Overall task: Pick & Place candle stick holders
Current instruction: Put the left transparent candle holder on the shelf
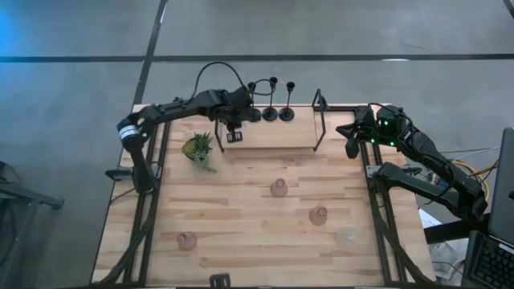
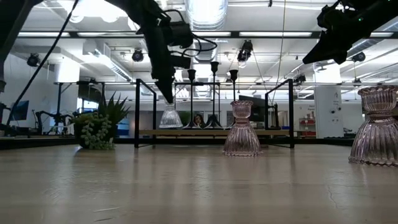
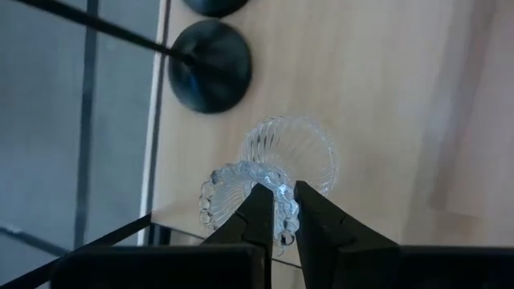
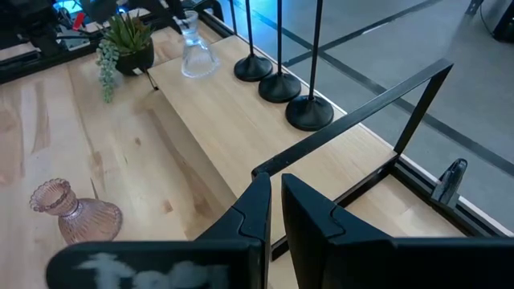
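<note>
One ribbed clear glass holder pinched by left gripper.

Three black stemmed holders standing upright in row at shelf's far edge. The pinched clear glass holder upright at shelf's left end beside them. Three pink holders standing scattered on near table; another clear holder standing near right.
</note>
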Available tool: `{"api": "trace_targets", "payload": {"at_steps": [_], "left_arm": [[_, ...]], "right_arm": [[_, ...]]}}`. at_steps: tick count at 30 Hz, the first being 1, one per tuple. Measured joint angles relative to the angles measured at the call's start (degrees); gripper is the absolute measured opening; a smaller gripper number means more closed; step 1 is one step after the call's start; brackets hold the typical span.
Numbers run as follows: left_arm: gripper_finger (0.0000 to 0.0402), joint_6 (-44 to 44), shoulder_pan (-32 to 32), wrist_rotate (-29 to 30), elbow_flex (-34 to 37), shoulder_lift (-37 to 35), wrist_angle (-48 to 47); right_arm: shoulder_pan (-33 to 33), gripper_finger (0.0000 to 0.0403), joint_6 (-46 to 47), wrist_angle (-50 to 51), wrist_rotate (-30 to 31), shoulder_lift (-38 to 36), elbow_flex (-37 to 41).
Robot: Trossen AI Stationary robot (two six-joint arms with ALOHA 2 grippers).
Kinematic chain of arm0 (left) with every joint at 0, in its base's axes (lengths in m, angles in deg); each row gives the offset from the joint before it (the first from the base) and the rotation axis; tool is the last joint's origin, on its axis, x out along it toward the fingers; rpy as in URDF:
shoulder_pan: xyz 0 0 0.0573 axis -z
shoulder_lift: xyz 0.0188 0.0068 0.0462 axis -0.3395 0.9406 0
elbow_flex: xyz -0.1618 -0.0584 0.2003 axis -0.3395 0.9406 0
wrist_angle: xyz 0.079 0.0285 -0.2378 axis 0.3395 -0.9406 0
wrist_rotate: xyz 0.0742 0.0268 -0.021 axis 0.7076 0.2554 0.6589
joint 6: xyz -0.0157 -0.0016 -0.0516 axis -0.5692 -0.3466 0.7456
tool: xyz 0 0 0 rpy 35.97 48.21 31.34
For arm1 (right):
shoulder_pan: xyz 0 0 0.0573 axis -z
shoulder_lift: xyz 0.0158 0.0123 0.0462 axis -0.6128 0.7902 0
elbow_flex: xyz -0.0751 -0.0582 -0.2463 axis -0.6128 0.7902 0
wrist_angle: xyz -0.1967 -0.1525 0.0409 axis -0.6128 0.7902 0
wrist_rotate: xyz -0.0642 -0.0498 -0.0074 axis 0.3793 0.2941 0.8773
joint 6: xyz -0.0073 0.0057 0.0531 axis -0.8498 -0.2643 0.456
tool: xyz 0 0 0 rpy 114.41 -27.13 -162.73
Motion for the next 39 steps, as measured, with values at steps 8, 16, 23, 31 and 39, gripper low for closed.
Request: {"api": "trace_targets", "payload": {"at_steps": [8, 16, 23, 31, 39], "left_arm": [[0.0032, 1.29, -1.72, 0.78, -0.60, 1.52, -0.90], [0.0032, 2.74, -4.01, 0.94, -0.57, 1.52, -0.62], [0.0032, 2.95, -4.40, 0.91, -0.57, 1.50, -0.88], [0.0033, 2.92, -4.40, 0.38, -0.53, 1.45, -0.93], [0.0086, 2.32, -4.38, 0.21, -0.51, 1.45, -1.01]], "right_arm": [[0.01, 0.0029, 0.02, -0.02, 0.00, 0.00, 0.00], [0.02, 0.0029, -0.03, -0.02, 0.00, 0.00, 0.00], [0.00, 0.0029, 0.04, -0.02, 0.01, 0.00, 0.00], [0.00, 0.0029, -0.03, -0.02, 0.00, 0.00, 0.00], [0.02, 0.0029, 0.00, 0.00, 0.00, 0.00, 0.00]]}}
